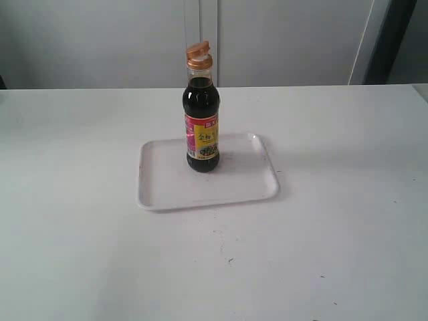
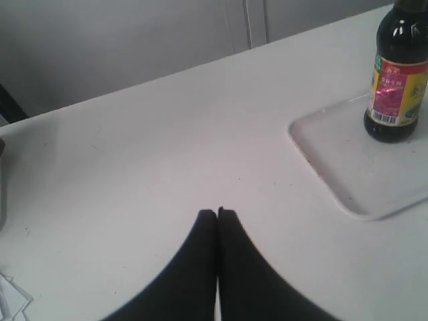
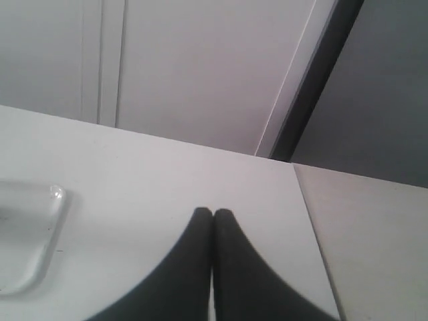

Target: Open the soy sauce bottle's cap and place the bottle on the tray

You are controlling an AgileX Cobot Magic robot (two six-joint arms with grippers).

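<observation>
The soy sauce bottle (image 1: pixel 201 127) stands upright on the white tray (image 1: pixel 167 187) in the middle of the table. Its orange-brown cap (image 1: pixel 198 55) has the flip lid tilted up. In the left wrist view the bottle (image 2: pixel 398 87) stands on the tray (image 2: pixel 361 174), its cap cut off by the frame edge. My left gripper (image 2: pixel 217 212) is shut and empty, well away from the tray. My right gripper (image 3: pixel 213 212) is also shut with nothing in it, with a corner of the tray (image 3: pixel 33 234) off to one side. Neither gripper shows in the exterior view.
The white table (image 1: pixel 334 221) ends at a straight edge near my right gripper (image 3: pixel 314 241). Crumpled white paper (image 2: pixel 10 297) lies at the border of the left wrist view. Grey wall panels stand behind the table.
</observation>
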